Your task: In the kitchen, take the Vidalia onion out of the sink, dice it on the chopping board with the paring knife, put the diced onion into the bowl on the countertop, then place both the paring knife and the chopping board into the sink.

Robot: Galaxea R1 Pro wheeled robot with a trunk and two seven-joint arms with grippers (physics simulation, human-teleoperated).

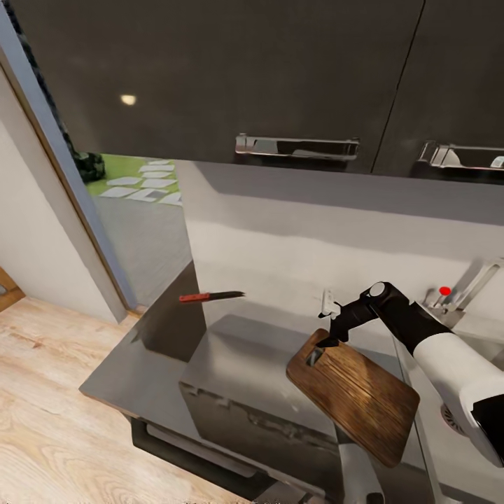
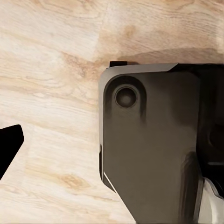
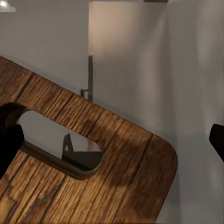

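Dark glossy wall cupboards with chrome bar handles hang over a smooth grey counter that ends in a bare corner at the pale wooden floor; beyond that corner an open doorway gives onto a paved patch and grass. A slim paring knife with a dark blade and reddish-brown handle lies alone on the counter near the back wall, its tip pointing toward the sink side, well apart from everything else, with free counter all round it.

The right claw is open over a brown wooden chopping board with rounded corners at its handle-slot end; the board is at the counter's front part, just beside the grey steel sink. In the right wrist view one dark finger sits in the board's slot, the other stands off past the board's edge, so the jaws are wide open.

A curved chrome tap with a red knob rises behind the sink.

In the left wrist view, how far the left claw is open I cannot tell; below it are floor and a dark part of the robot's base. No writing is readable.
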